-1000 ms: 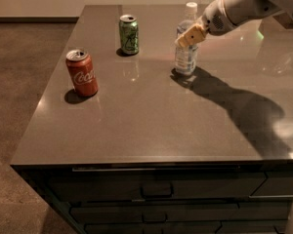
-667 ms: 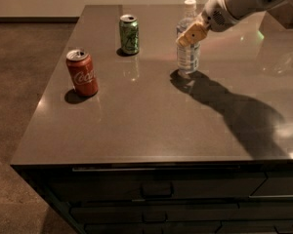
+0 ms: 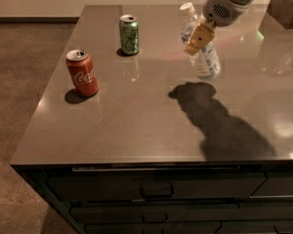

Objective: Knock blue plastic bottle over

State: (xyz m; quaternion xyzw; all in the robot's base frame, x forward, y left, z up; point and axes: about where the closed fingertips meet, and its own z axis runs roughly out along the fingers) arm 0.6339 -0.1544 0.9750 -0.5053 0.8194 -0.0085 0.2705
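Note:
The blue plastic bottle (image 3: 208, 62), clear bluish with a white cap, hangs tilted above the table top (image 3: 151, 116), cap toward the upper left. Its shadow lies apart from it on the table. My gripper (image 3: 198, 40) comes in from the upper right and is shut on the bottle's middle. One tan finger (image 3: 199, 32) lies across the bottle's front. The other finger is hidden behind the bottle.
A green can (image 3: 129, 34) stands at the back left of the bottle. A red Coca-Cola can (image 3: 82, 73) stands nearer the table's left edge. A dark box (image 3: 285, 6) sits at the far right corner. Drawers run below the front edge.
The bottle stood upright on the table with my gripper around it; now it is off the surface and tilted. The cans have not moved.

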